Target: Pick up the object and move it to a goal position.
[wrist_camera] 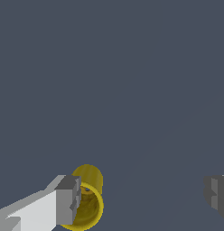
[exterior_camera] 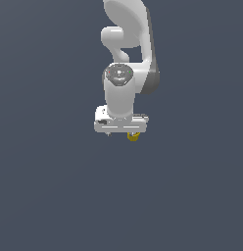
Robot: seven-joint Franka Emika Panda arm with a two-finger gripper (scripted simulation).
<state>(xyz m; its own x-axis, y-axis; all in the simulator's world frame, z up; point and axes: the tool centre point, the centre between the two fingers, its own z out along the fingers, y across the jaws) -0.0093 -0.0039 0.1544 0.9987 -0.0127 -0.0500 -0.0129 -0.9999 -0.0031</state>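
The object (wrist_camera: 90,195) is a small mustard-yellow cup with a rim, its hollow mouth facing the wrist camera. My gripper (wrist_camera: 143,198) is open wide. One grey fingertip (wrist_camera: 68,200) overlaps the cup's rim, and the other fingertip (wrist_camera: 217,194) stands far from it, so the cup sits hard against one side of the gap. In the exterior view the white gripper (exterior_camera: 121,131) hangs from the arm, and only a sliver of the object (exterior_camera: 133,137) peeks out beneath the hand, towards the exterior view's right.
A flat, plain dark grey-blue surface (exterior_camera: 55,196) fills both views. The white arm (exterior_camera: 127,59) rises behind the hand in the exterior view.
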